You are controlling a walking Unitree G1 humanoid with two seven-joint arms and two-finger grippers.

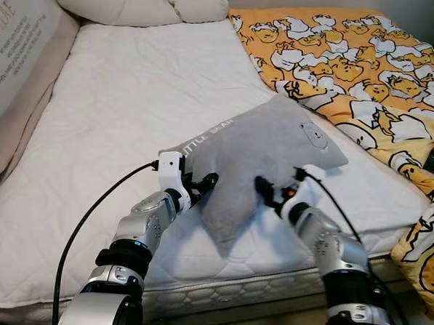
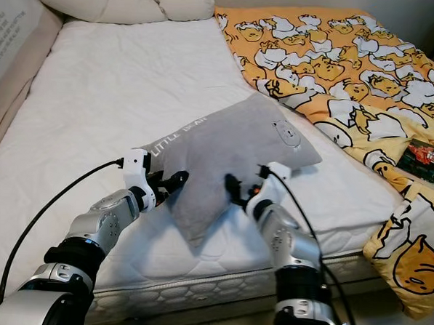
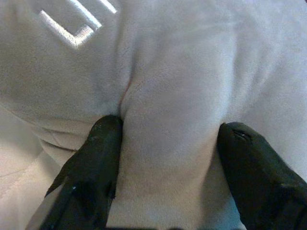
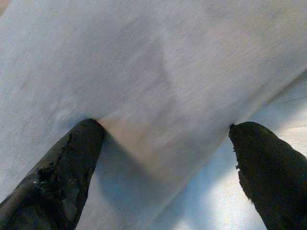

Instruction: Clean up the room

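A grey pillow point(image 1: 265, 154) lies near the lower middle of the frame, on the front part of a white mattress point(image 1: 132, 107), tilted so one corner points toward the robot and overhangs toward the mattress's front edge. White lettering runs along its left side, and a small bear face is stitched near its right corner.

Both grippers are at the pillow. The left gripper point(image 1: 198, 187) comes in from the lower left and grasps the pillow's left edge; in the left wrist view its two black fingers point(image 3: 98, 158) sit on either side of a pinched fold of grey fabric, just below the stitched letters. The right gripper point(image 1: 268, 191) comes in from the lower right and meets the pillow's lower right edge. In the right wrist view its fingers point(image 4: 72, 163) are spread apart with pillow fabric pushed between them, pressing on the cloth at both tips, but it does not grasp the pillow yet.

A yellow blanket point(image 1: 353, 60) with a cartoon egg print fills the upper right and spills over the mattress's right edge. A long cream bolster point(image 1: 138, 4) lies across the top of the frame. A large cushion with printed words point(image 1: 16, 43) leans at the upper left. Black cables point(image 1: 90, 214) trail from both wrists.
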